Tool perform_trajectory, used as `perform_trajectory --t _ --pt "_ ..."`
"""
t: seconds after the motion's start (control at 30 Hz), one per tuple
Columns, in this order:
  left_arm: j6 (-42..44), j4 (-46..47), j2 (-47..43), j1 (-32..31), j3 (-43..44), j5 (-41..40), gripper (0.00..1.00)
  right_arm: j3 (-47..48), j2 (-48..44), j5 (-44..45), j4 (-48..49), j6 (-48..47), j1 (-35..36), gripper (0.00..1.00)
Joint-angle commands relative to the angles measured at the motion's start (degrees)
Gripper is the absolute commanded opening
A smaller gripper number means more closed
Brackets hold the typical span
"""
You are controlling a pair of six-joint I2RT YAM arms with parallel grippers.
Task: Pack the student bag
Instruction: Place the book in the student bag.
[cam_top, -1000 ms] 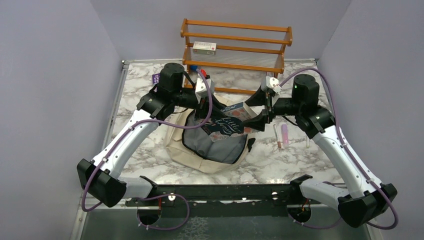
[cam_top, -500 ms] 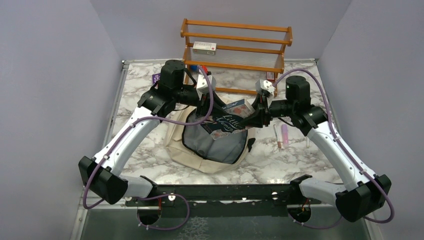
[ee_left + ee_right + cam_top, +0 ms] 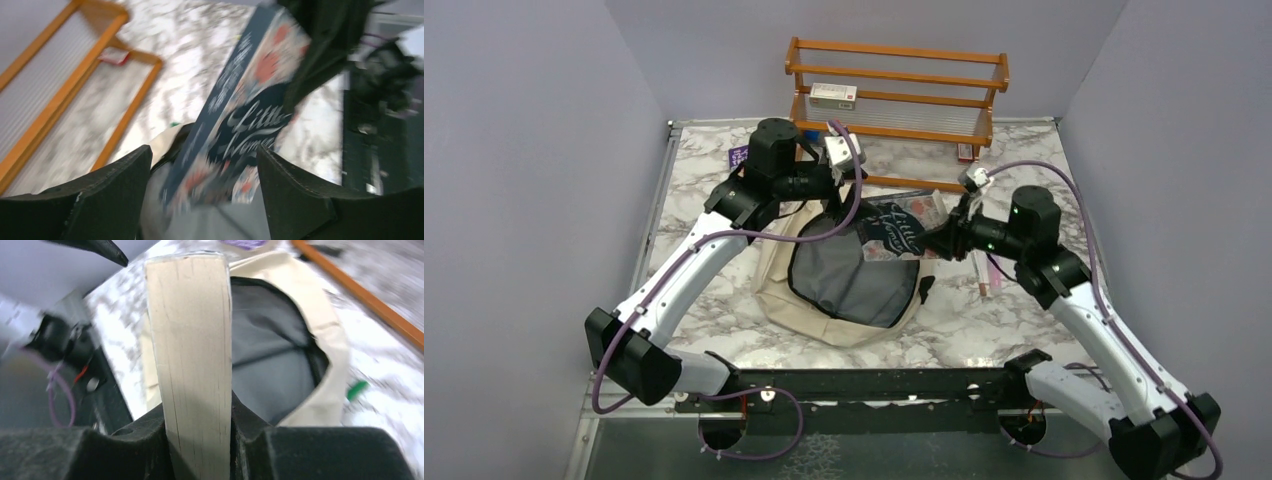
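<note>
**Book Transfer to Bag Opening: Current Hold Configuration**

**Task item.** The student bag (image 3: 849, 285) lies flat on the marble table (image 3: 984, 335), central between the two arms. Its main compartment is open upward and the dark grey lining is exposed.

**Right arm.** The right gripper (image 3: 939, 238) is clenched on a paperback titled "Little Women" (image 3: 902, 226). The right wrist view shows the pale page edge pinched between both fingers. The book is held clear of the table, at the far-right rim of the bag mouth. It is gripped by one end, so the free end leads toward the opening. This orientation suits sliding the book in edgewise rather than dropping it flat.

**Left arm.** The left gripper (image 3: 836, 200) is at the far rim of the bag, just beside the book. Its jaws stand apart and nothing is seen pinched between them. In the left wrist view the book cover shows through the gap, with lining below. Judged purpose: to release the book to the right gripper. Contact with the fabric cannot be confirmed.

**Status.** The book is not yet inside the compartment.

**Other items.** A wooden rack (image 3: 894, 128) stands at the far edge with a small box (image 3: 833, 94) on it. Slim pen-like items (image 3: 982, 272) lie on the table to the right of the bag.

**Caution.** The soft rim may fold inward and block entry.
</note>
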Motion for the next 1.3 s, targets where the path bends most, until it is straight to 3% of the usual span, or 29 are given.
perform_trajectory --t 0.0,0.1,0.27,0.4,0.83,1.27 --pt "-3.47 4.04 -0.16 -0.18 -1.21 -22.44 0.78 -6.91 -10.19 27.35 14.58 22.52 -0.11 0.01" --pt "-9.23 6.46 1.21 -0.19 -2.34 -26.23 0.85 -10.81 -14.34 38.2 12.24 32.04 -0.11 0.01" --pt "-18.79 14.18 0.85 -1.15 -9.59 -30.99 0.88 -11.65 -16.6 50.71 6.69 39.46 -0.11 0.01" --pt "-16.7 11.28 2.3 -7.06 -12.75 -40.87 0.88 -9.95 -17.52 57.87 2.34 42.63 -0.11 0.01" --pt "-12.56 6.02 13.46 -20.67 -17.74 -67.36 0.88 -11.11 -20.54 59.31 2.32 43.16 -0.11 0.0" --pt "-12.01 -0.72 25.12 -22.96 -14.9 -72.92 0.8 -11.51 -21.44 58.48 1.86 41.98 -0.11 0.0"
